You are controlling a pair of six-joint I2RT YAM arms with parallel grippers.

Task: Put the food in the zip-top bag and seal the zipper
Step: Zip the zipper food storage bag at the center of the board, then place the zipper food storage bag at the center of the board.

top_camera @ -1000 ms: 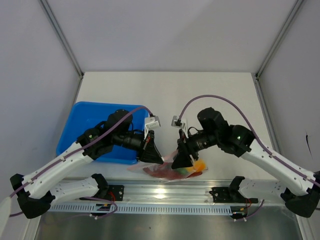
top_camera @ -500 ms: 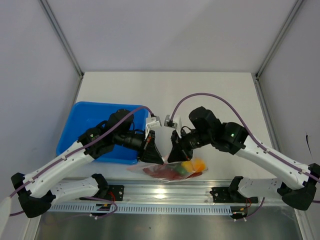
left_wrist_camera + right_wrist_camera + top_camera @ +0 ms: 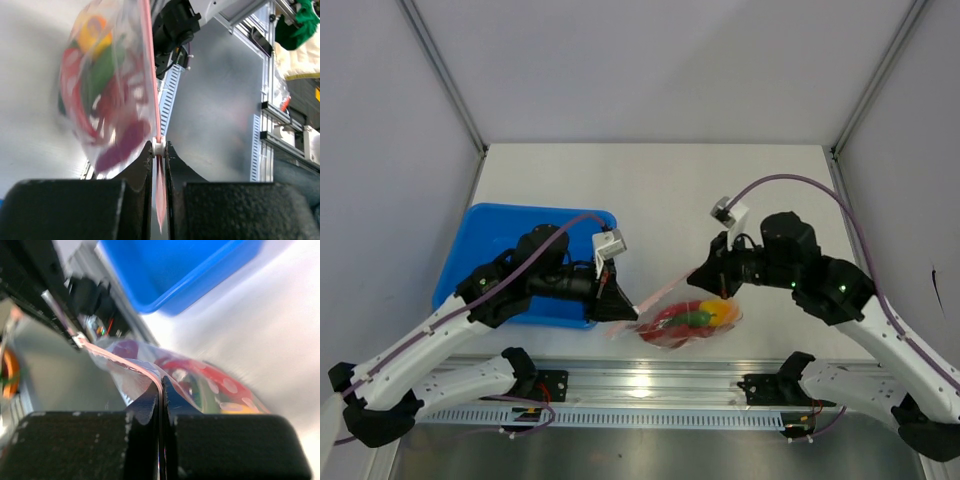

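Observation:
The zip-top bag [image 3: 692,325] hangs low over the table's near edge, stretched between both grippers. Through its clear plastic I see the food [image 3: 697,318]: red, green and yellow-orange pieces. The pink zipper [image 3: 663,294] runs taut between the grippers. My left gripper [image 3: 621,306] is shut on the zipper's left end; in the left wrist view its jaws [image 3: 159,150] pinch a white slider on the zipper [image 3: 150,75]. My right gripper [image 3: 701,284] is shut on the zipper's right end; in the right wrist view [image 3: 161,385] the bag [image 3: 210,385] bulges beyond the fingers.
The blue tray [image 3: 490,235] sits at the left, under the left arm, and shows in the right wrist view as the tray [image 3: 175,270]. An aluminium rail [image 3: 650,385] with the arm bases runs along the near edge, just below the bag.
The right gripper closed on the zipper and pulled up and to the right. The bag went from hanging slack to stretched taut. The left gripper kept its grip and shifted slightly left.

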